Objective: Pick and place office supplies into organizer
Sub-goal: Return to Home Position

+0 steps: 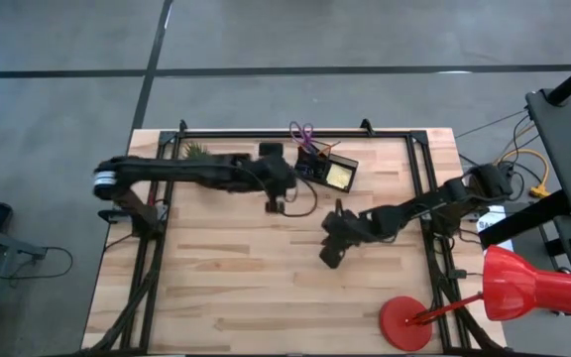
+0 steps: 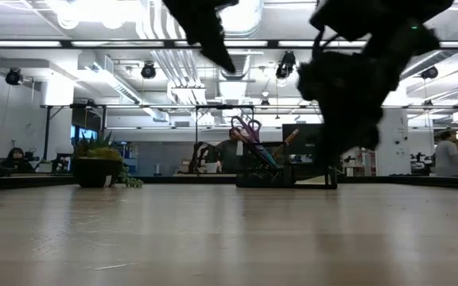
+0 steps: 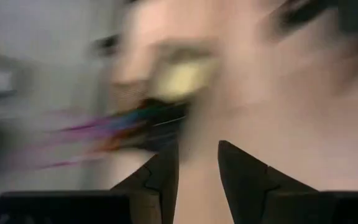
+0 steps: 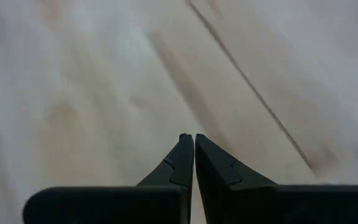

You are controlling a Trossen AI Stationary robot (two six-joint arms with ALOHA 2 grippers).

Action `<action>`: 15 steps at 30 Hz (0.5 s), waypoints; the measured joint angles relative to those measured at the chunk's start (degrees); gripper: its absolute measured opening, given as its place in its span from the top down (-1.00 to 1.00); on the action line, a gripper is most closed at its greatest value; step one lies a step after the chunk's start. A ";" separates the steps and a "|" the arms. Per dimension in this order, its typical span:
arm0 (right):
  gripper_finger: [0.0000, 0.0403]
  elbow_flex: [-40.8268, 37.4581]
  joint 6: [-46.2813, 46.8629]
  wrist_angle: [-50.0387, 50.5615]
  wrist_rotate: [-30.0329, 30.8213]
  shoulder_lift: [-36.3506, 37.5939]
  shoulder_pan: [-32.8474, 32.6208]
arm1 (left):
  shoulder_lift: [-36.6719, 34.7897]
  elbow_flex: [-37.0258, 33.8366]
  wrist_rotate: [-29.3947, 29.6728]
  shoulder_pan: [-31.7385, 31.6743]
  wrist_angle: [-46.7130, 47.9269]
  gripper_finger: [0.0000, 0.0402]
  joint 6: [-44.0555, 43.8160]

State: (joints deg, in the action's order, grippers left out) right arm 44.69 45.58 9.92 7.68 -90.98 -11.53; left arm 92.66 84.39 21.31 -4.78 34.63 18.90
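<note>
Organizer: the organizer (image 1: 327,171) is sitting at the far middle of the surface (image 1: 226,288), with the purple scissors (image 1: 302,132) standing handles-up at its far-left corner and the yellow sticky-note pad (image 1: 340,177) lying in its right-hand tray.
Left gripper: the left gripper (image 1: 276,203) is hanging just near-left of the organizer, not touching it, with its fingers slightly apart and empty.
Right gripper: the right gripper (image 1: 327,256) is hovering over bare wood well nearer the front, with its fingers pressed together on nothing.
Nearer arm: the left one is sitting closer to the organizer.
Way out: I am guessing the left arm needs to draw back leftward, away from the scissors.
</note>
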 joint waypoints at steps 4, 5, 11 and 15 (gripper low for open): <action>0.96 0.35 -6.78 -5.61 -5.08 0.53 6.81 | -6.44 -2.16 -22.48 -0.37 -0.30 0.52 -13.27; 0.96 0.96 -7.73 -5.86 -6.82 0.68 8.98 | -8.10 -2.93 -23.76 -0.37 -0.11 0.53 -14.19; 0.96 5.16 -13.98 -5.71 -17.06 3.86 20.15 | -18.26 -7.70 -23.30 -0.42 -1.59 0.53 -19.83; 0.96 8.42 -18.12 -5.63 -16.71 8.14 24.32 | -23.94 -9.89 -16.80 -0.42 -0.72 0.53 -28.73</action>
State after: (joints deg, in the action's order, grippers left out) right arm 53.10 27.47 4.29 -9.03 -82.84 12.79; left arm 68.72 74.50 4.51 -5.19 33.91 -9.83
